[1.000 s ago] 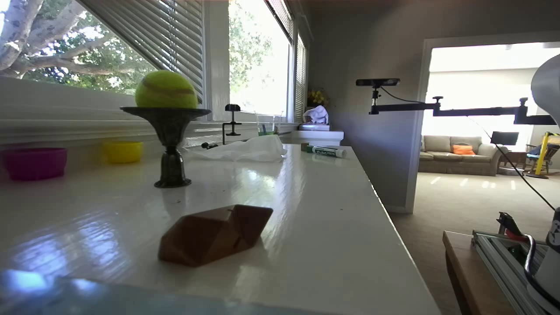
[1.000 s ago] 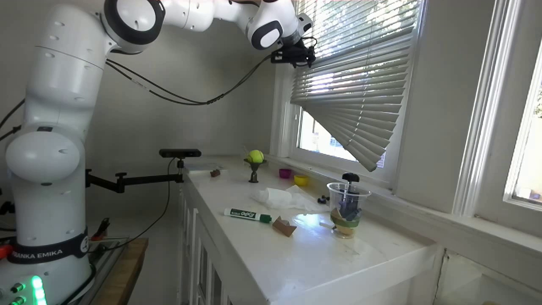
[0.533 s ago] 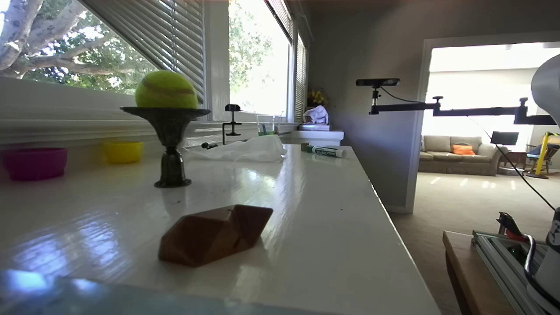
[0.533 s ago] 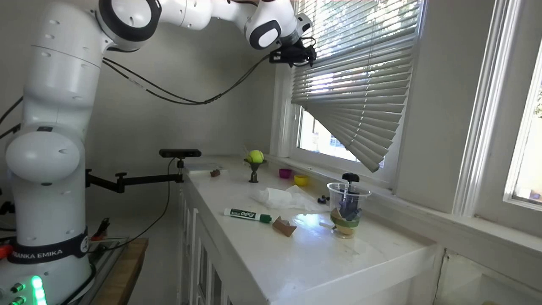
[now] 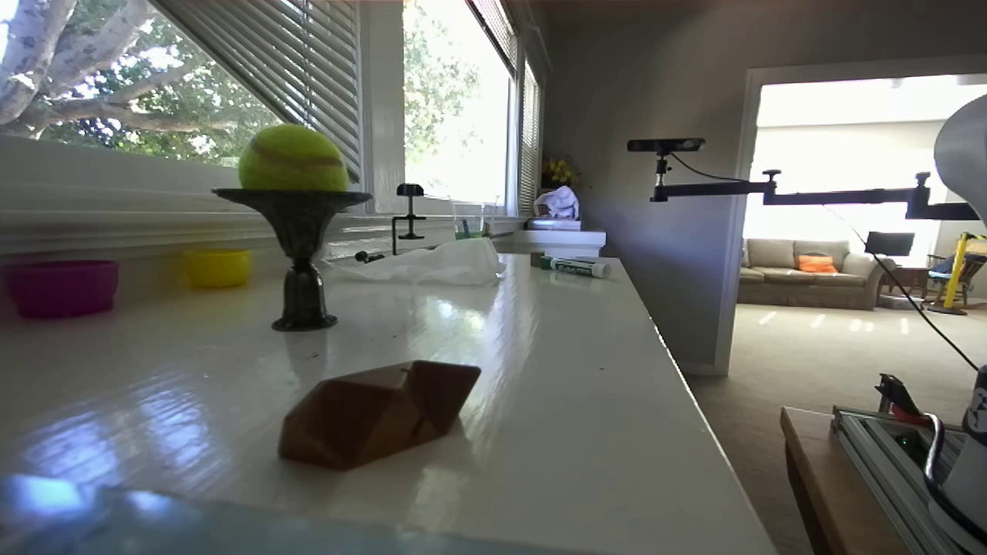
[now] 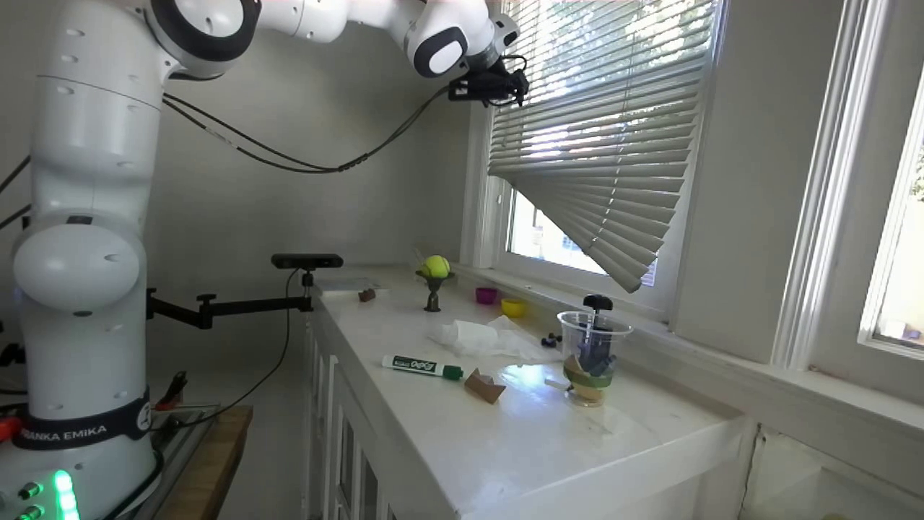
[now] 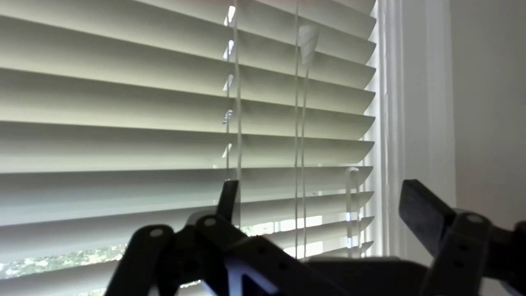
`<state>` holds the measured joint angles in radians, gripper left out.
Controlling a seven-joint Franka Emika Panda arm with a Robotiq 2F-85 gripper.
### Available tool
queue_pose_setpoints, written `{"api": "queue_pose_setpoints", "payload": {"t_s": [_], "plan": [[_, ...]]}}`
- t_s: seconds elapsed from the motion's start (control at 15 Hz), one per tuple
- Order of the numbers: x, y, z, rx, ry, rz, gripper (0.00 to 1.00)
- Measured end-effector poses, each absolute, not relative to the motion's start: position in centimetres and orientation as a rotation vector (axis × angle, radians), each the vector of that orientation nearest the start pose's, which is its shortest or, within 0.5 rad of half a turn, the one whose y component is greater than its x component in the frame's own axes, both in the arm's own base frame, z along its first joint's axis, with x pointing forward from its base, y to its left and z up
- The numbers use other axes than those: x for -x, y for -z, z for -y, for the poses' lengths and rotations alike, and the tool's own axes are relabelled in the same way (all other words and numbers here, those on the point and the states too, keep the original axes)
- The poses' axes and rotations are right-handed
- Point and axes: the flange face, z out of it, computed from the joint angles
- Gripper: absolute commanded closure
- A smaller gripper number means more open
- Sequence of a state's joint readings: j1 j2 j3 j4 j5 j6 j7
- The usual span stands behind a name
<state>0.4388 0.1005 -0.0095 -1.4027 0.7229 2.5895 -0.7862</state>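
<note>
My gripper (image 7: 320, 193) is open in the wrist view, its two black fingers wide apart with nothing gripped between them. It faces the white window blinds (image 7: 123, 111). The left fingertip overlaps the blinds beside a vertical ladder cord (image 7: 238, 123); I cannot tell whether it touches. The right finger lies in front of the window frame and wall. Two thin pull cords (image 7: 300, 139) and a clear looped strand (image 7: 351, 197) hang between the fingers in the picture. In an exterior view the gripper (image 6: 518, 88) is high at the blinds (image 6: 599, 137), whose lower edge slants down to one side.
Below is a white counter (image 6: 447, 433) with a tennis ball (image 6: 436, 266) on a dark stand (image 6: 432, 295), purple (image 6: 486, 295) and yellow (image 6: 513, 308) cups, a marker (image 6: 422, 367), brown pieces (image 6: 484, 386), white plastic (image 6: 476, 336) and a clear cup (image 6: 590, 361). A camera (image 6: 307, 261) stands on an arm.
The arm and gripper have moved slightly left and up in an exterior view. The blinds have shifted a little left in that view too. The counter objects have not moved.
</note>
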Motion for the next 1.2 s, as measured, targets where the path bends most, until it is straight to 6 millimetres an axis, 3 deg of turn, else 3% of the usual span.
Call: {"api": "queue_pose_setpoints", "payload": {"t_s": [0.27, 0.4, 0.67, 1.0, 1.13, 1.2], "plan": [[-58.1, -75.7, -25.6, 2.085, 1.441, 0.900, 0.01], [-58.7, -74.8, -25.8, 2.097, 1.424, 0.900, 0.25], [-59.6, -73.6, -26.2, 2.111, 1.404, 0.901, 0.54], [-59.7, -73.5, -26.0, 2.115, 1.405, 0.898, 0.91], [-59.8, -73.5, -25.8, 2.118, 1.407, 0.895, 1.00], [-59.8, -73.5, -25.7, 2.118, 1.408, 0.894, 1.00]]}}
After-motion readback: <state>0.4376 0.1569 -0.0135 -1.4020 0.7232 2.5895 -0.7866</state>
